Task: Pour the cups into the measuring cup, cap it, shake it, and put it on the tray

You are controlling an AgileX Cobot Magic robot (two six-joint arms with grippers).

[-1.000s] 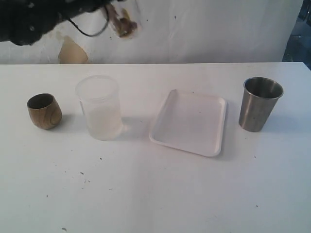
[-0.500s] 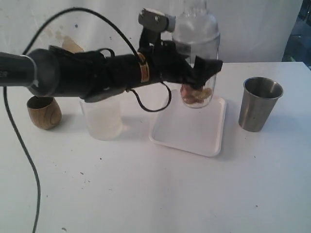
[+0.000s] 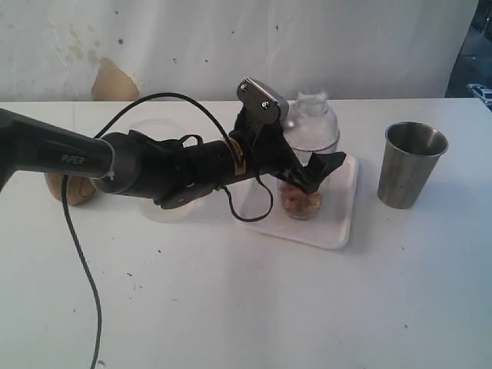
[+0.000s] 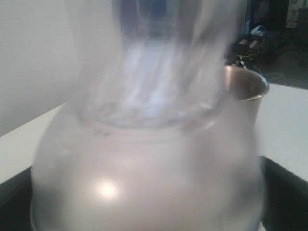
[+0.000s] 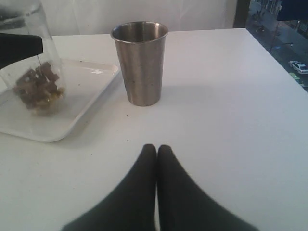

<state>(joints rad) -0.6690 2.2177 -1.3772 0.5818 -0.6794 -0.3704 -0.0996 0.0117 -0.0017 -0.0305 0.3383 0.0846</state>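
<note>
Left hand (image 3: pixel 307 172): jaws straddle the measuring cup (image 3: pixel 307 123); whether they press it or have let go cannot be told.
Measuring cup: between those jaws, standing on the tray (image 3: pixel 338 224), capped, brown pieces at the bottom.
Reason, judged: setting down is the last step, so the cup is placed inside the tray's rim.
Right hand (image 5: pixel 156 150): fingertips pressed together, empty, off the tray on the tumbler's side.
Steel tumbler (image 3: pixel 410 165): near the tray's right edge.
Wooden cup (image 3: pixel 65 191): well left of the tray.
</note>
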